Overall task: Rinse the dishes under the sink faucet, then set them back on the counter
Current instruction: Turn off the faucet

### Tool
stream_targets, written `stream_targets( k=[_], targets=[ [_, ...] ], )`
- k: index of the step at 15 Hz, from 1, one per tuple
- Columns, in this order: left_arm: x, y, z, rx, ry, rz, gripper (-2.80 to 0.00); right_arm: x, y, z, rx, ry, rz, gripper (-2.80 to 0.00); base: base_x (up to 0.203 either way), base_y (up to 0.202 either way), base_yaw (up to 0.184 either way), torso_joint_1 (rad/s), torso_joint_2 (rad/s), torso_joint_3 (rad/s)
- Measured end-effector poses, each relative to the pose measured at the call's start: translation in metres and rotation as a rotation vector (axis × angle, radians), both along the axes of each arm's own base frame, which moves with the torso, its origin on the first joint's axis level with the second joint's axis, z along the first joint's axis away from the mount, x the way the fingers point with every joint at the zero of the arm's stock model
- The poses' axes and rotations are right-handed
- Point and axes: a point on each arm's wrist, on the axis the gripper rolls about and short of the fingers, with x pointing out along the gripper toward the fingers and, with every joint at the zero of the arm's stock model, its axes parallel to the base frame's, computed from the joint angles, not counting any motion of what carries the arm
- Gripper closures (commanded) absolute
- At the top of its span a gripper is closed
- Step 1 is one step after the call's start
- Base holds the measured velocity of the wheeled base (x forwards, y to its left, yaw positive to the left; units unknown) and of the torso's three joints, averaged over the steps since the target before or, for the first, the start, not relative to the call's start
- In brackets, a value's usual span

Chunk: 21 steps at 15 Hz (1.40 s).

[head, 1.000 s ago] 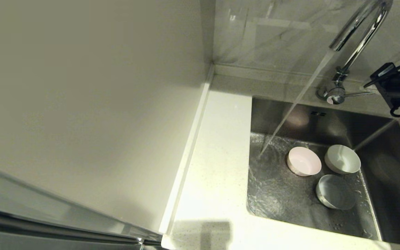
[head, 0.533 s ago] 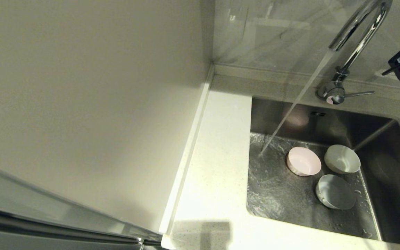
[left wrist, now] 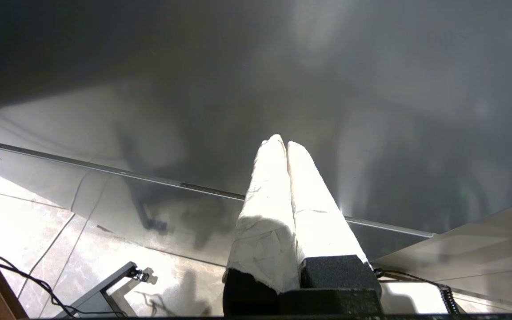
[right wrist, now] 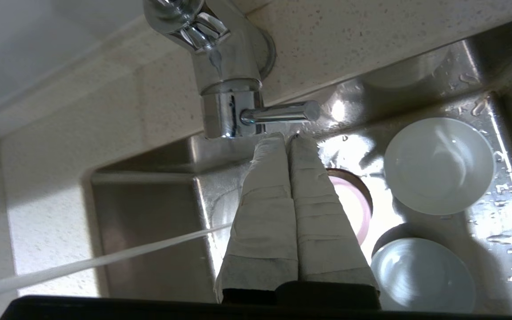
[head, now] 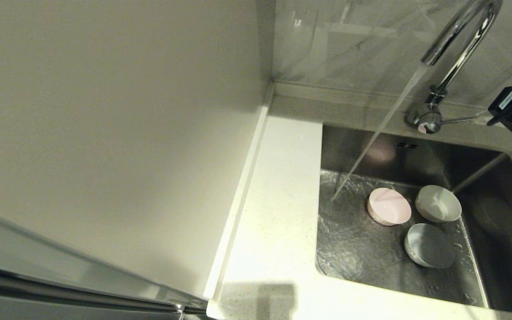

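Observation:
Three dishes stand in the sink (head: 416,153): a pale pink bowl (head: 389,206), a white bowl (head: 438,203) and a bluish bowl (head: 429,245). Water runs from the chrome faucet (head: 458,46) onto the sink floor to the left of the pink bowl. My right gripper (head: 482,116) is shut, its taped tips by the end of the faucet lever (head: 458,120). In the right wrist view the right gripper (right wrist: 286,135) sits just beside the lever (right wrist: 282,112), above the pink bowl (right wrist: 356,209), white bowl (right wrist: 438,166) and bluish bowl (right wrist: 422,275). My left gripper (left wrist: 282,143) is shut on nothing, parked out of the head view.
The white speckled counter (head: 278,200) lies left of the sink, with its raised back edge behind. An off-white wall panel (head: 105,133) rises on the left and a marble backsplash (head: 349,53) behind the faucet. The water stream (head: 380,129) crosses the sink's back left corner.
My right gripper left the lever, drew up and to the right, and has now come back down to the lever's end. Water keeps running; the bowls have not moved.

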Motion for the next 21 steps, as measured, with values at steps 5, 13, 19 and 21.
stream_targets(
  k=[5, 13, 19, 21],
  targets=[
    [0.000, 0.000, 0.000, 0.000, 0.000, 0.000, 0.00, 0.007, -0.001, -0.007, -0.015, 0.021, 0.008, 0.00, 0.000, 0.000, 0.000, 0.000, 0.00, 0.000],
    [0.000, 0.000, 0.000, 0.000, 0.000, 0.000, 0.00, 0.023, 0.002, -0.012, 0.011, 0.004, 0.016, 0.00, 0.000, 0.000, 0.000, 0.000, 0.00, 0.000],
    [0.000, 0.000, 0.000, 0.000, 0.000, 0.000, 0.00, 0.035, 0.003, -0.012, 0.024, -0.010, 0.017, 0.00, 0.000, 0.000, 0.000, 0.000, 0.00, 0.000],
    [0.000, 0.000, 0.000, 0.000, 0.000, 0.000, 0.00, 0.036, 0.002, -0.014, 0.036, -0.009, 0.014, 0.00, 0.000, 0.000, 0.000, 0.000, 0.00, 0.000]
  ],
)
